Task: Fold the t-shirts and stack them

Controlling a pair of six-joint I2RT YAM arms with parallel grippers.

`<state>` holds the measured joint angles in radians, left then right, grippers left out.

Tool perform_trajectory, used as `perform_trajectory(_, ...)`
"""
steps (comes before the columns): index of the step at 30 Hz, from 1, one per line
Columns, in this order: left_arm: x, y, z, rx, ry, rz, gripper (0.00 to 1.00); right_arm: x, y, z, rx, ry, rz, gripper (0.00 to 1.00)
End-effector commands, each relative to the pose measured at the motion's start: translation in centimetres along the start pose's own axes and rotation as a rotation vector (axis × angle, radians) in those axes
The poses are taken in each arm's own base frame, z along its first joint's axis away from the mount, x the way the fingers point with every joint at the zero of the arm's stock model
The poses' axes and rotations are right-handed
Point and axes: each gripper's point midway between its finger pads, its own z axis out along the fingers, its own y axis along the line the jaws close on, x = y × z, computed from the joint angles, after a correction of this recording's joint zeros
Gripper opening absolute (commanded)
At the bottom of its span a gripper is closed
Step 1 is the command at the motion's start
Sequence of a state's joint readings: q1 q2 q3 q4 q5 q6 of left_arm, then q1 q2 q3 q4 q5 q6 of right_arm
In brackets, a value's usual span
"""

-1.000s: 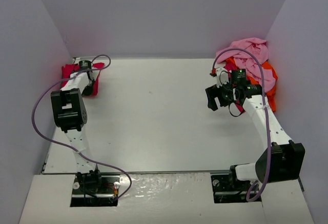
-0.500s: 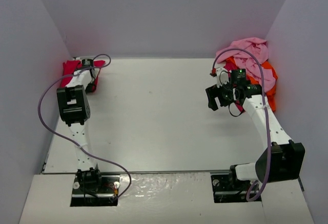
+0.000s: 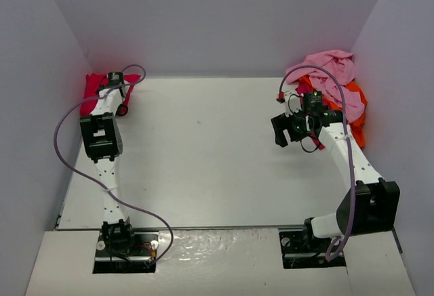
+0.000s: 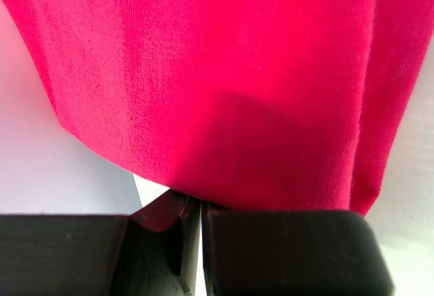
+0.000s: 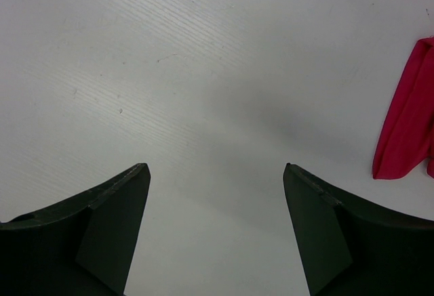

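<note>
The crimson t-shirt (image 3: 91,95) lies folded in the far left corner, against the left wall. My left gripper (image 3: 119,103) is over it and shut on it. In the left wrist view the crimson t-shirt (image 4: 224,72) fills the frame, spreading away from the closed tips of the left gripper (image 4: 201,204). My right gripper (image 3: 281,132) hangs open over bare table, just left of a heap made of a light pink t-shirt (image 3: 330,66) and an orange t-shirt (image 3: 357,110). The right wrist view shows that right gripper (image 5: 215,168) empty, with a strip of crimson cloth (image 5: 407,133) at the right edge.
Grey walls close in the white table (image 3: 203,147) on the left, back and right. A purple cable loops off each arm. The heap of shirts fills the far right corner, against the right wall.
My left arm has reached farther into the far left corner, and the crimson t-shirt has shifted with it towards the back wall. The right arm has barely moved.
</note>
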<state>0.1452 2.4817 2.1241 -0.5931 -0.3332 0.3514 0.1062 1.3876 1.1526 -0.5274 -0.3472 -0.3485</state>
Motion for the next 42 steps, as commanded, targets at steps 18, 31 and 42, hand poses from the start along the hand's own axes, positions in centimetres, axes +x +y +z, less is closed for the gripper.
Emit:
perform_trajectory(18,-6.4,2.1,-28.4,0.239,-0.767,-0.142,0.76,-2.4,-0.5,-2.6,0.064,-0.116,-0.064,0.89)
perform_trajectory(31,2.9,0.5,-33.8,0.263,-0.823,-0.168,0.76,-11.7,-7.5,-13.9,0.680,-0.293,-0.119,0.93)
perform_trajectory(42,7.0,-4.1,-29.8,0.344,-0.766,-0.145,0.76,-13.7,-15.3,-10.8,0.930,-0.256,-0.012,1.00)
